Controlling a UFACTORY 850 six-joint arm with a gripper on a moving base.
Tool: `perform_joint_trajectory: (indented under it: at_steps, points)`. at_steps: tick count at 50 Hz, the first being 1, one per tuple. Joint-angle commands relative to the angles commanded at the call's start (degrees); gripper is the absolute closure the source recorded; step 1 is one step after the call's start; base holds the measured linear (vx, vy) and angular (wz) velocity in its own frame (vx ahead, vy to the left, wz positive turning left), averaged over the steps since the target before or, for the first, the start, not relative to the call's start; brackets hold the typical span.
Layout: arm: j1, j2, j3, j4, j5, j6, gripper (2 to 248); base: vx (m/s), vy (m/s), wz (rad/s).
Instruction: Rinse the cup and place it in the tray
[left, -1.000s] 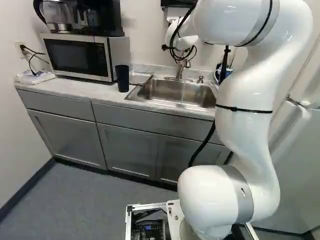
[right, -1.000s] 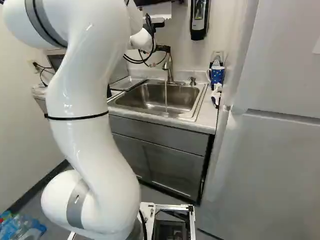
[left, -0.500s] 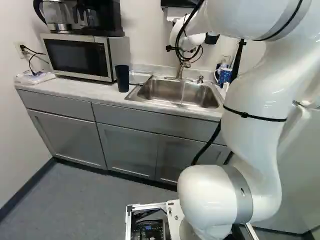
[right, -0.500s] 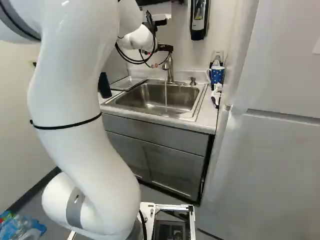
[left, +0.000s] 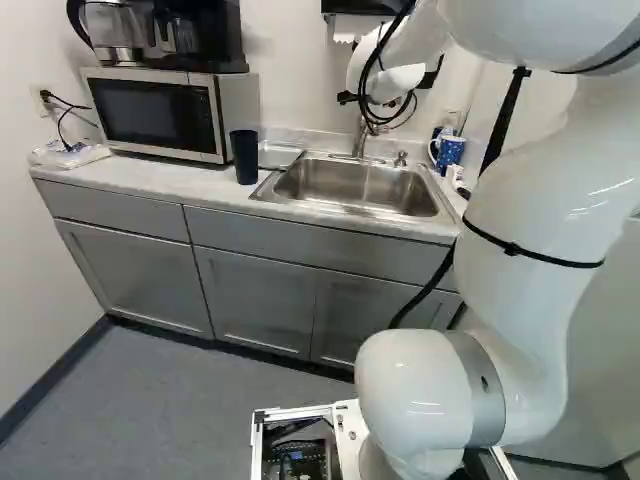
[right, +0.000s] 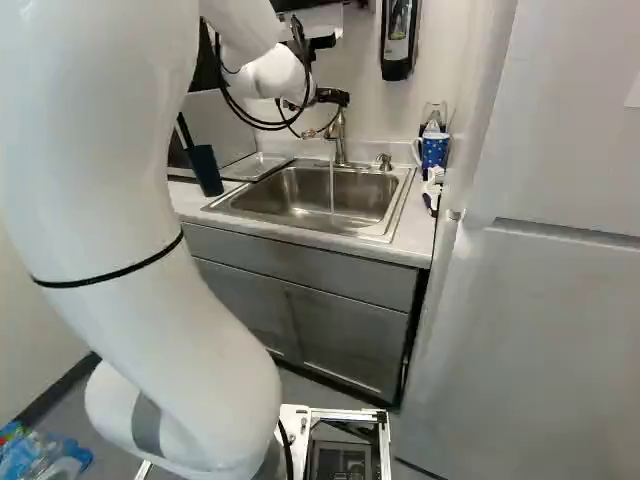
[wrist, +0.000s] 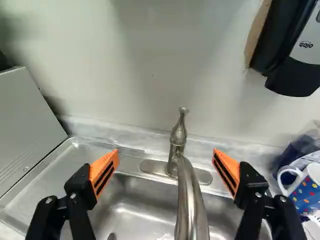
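Pale painted wall (wrist: 145, 65), low backsplash and light stone-look counter (left: 165, 180) over grey cabinets; kitchenette setting, the ground beyond and below the gripper.

Gripper (wrist: 166, 152): black, two orange-padded fingers, spread wide, nothing pinched. Brushed-metal faucet (wrist: 190, 210), curved spout, set in the gap ahead of and between the fingers, neither pad on it. Stainless steel sink (right: 400, 205): below the gripper. Thin stream of water (right: 332, 190): falling from the spout.

Change, past second: base unmoved; the arm's upper links have swung back towards the base cameras, the wrist seemingly easing off the faucet. Water ran throughout. Bearing on the task: tap apparently ready, cup yet to be fetched; a clear retreat from the spout probably comes next, then a reach for the cup.

Dark blue plastic tumbler (left: 245, 157), presumably the cup: standing on the counter off to the gripper's left, beside the silver microwave (left: 160, 112), outside the wrist view. Upright, wider mouth upward, long axis vertical; a side grip at mid-height should suit.

Shallow grey metal tray (wrist: 75, 157), the likely destination: left of the gripper, at the sink's edge.

Blue spotted mug (wrist: 306, 195): to the gripper's right, past the sink.
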Motion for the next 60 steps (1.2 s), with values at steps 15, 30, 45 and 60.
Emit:
perform_joint_trajectory:
  at_steps: [15, 30, 45, 60]
  points:
    - [-0.8, 4.4, 4.5, 0.0, -1.3, 0.0, 3, 0.0, 0.0, 0.0]
    - [-1.7, 8.8, 8.9, -0.3, -7.8, 0.0, 3, 0.0, 0.0, 0.0]
    - [-2.7, 13.4, 13.3, -2.2, -16.8, 0.0, 3, 0.0, 0.0, 0.0]
    - [-3.5, 17.3, 16.9, -5.3, -25.0, 0.0, 3, 0.0, 0.0, 0.0]
